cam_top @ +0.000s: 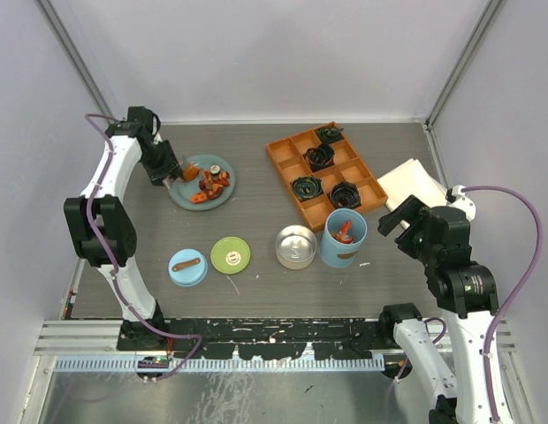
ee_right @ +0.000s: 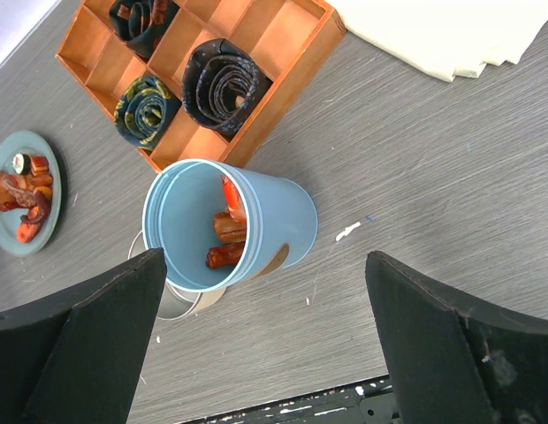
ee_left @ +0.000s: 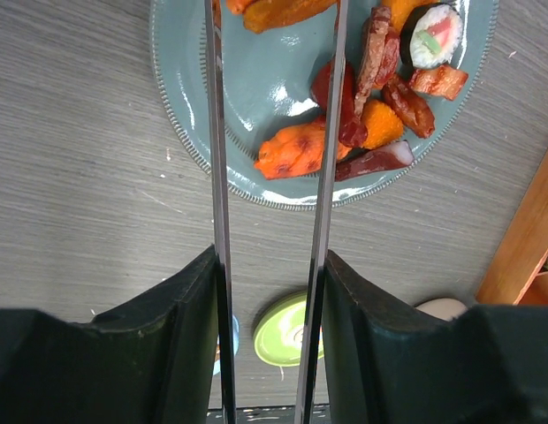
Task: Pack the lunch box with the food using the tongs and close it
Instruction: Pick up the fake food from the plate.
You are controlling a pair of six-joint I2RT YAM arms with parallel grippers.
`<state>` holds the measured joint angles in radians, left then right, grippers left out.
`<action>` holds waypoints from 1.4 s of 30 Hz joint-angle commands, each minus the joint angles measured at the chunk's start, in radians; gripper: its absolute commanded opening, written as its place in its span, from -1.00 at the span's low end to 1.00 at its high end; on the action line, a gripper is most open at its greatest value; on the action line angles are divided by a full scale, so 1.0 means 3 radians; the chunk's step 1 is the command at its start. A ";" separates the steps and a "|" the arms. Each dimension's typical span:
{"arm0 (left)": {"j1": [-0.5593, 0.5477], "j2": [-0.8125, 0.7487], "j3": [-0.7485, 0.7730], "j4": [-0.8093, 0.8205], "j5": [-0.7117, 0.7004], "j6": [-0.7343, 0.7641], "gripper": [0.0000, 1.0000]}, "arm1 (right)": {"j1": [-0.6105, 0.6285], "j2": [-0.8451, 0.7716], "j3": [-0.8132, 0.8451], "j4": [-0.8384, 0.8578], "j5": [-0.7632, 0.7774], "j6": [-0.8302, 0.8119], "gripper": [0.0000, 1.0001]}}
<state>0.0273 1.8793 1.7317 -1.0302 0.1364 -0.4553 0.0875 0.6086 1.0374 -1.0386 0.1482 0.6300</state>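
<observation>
My left gripper (cam_top: 165, 170) is shut on the tongs (ee_left: 218, 177), whose two grey arms run apart between my fingers and reach over the teal plate (ee_left: 256, 79). The tong tips pass out of the top of the left wrist view. The food (ee_left: 371, 115) lies in orange, red and brown chunks on the plate, mostly right of the tongs. The lunch box stands open: a steel tin (cam_top: 295, 246) and a light-blue cylinder (cam_top: 343, 237) holding a few food pieces (ee_right: 225, 238). Its green lid (cam_top: 230, 255) and blue lid (cam_top: 187, 267) lie on the table. My right gripper (ee_right: 265, 327) is open above the table by the cylinder.
An orange compartment tray (cam_top: 323, 172) with black coils sits behind the lunch box. A folded white cloth (cam_top: 414, 187) lies at the right, close to my right arm. White walls enclose the table at the back and on both sides.
</observation>
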 commanded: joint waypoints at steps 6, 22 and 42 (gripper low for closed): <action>-0.0023 0.0117 0.0267 0.0159 0.0133 -0.0113 -0.08 | -0.0011 0.0011 -0.0043 0.0205 0.0025 -0.0044 1.00; -0.0147 0.0290 0.0369 -0.0080 -0.0079 -0.0048 -0.09 | -0.0011 -0.0014 -0.0053 0.0205 0.0023 -0.0034 0.99; -0.0255 0.0225 0.0454 -0.0349 -0.0273 0.0091 -0.10 | -0.0011 -0.0055 -0.0071 0.0198 0.0018 -0.0023 0.99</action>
<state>-0.0467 1.9743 1.8111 -1.1042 0.0708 -0.4519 0.0875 0.6037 1.0157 -1.0245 0.1478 0.6300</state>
